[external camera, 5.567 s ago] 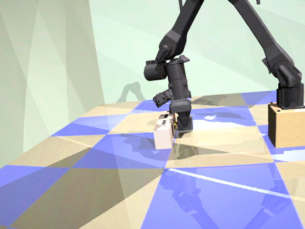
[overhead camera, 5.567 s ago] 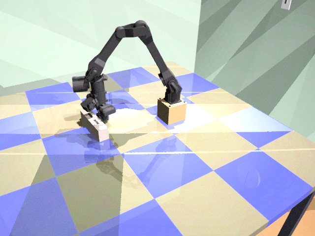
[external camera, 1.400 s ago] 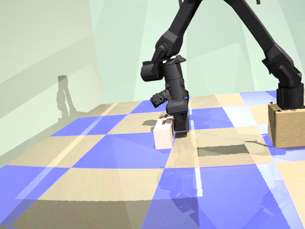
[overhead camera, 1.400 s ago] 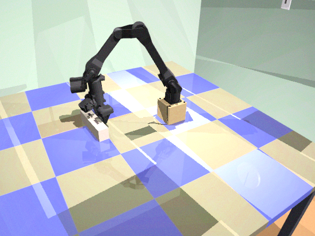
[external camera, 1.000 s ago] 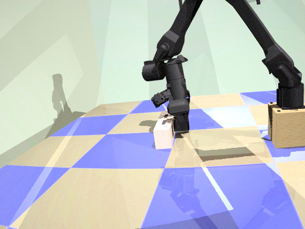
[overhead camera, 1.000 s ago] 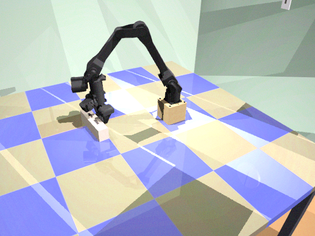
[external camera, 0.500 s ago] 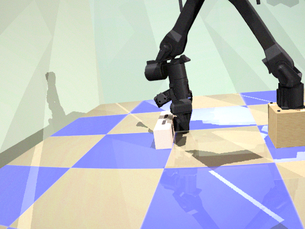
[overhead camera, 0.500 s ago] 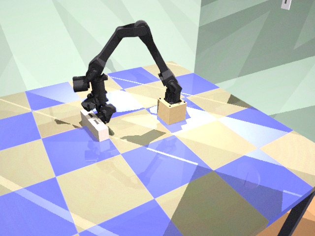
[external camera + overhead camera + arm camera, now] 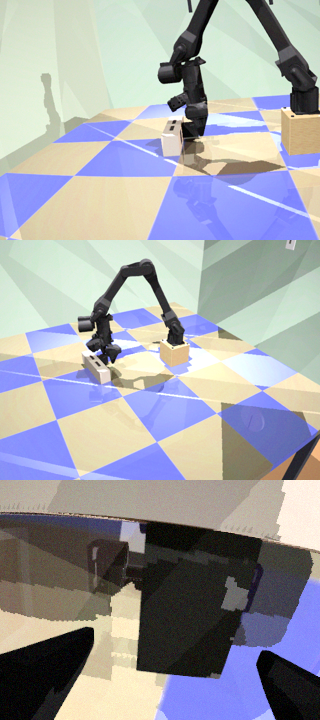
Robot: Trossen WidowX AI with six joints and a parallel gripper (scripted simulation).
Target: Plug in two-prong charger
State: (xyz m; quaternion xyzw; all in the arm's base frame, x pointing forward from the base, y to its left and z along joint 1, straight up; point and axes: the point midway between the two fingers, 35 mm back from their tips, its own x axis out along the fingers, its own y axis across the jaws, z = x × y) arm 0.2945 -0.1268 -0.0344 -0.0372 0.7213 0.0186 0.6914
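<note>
In the lower middle of the wrist view, your pincer (image 9: pixel 107 358) (image 9: pixel 192 130) (image 9: pixel 178 647) stands open, holding 0 things, its fingers straddling the dark charger (image 9: pixel 102 358) (image 9: pixel 188 129) (image 9: pixel 187 605), presumably for regrasping beside the power strip (image 9: pixel 94 365) (image 9: pixel 171 140) (image 9: pixel 150 500).

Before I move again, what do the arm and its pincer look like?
The arm is dark charcoal to black, with straight links and rounded joint housings. The pincer is black too, its fingers tapering to blunt tips in the wrist view.
</note>
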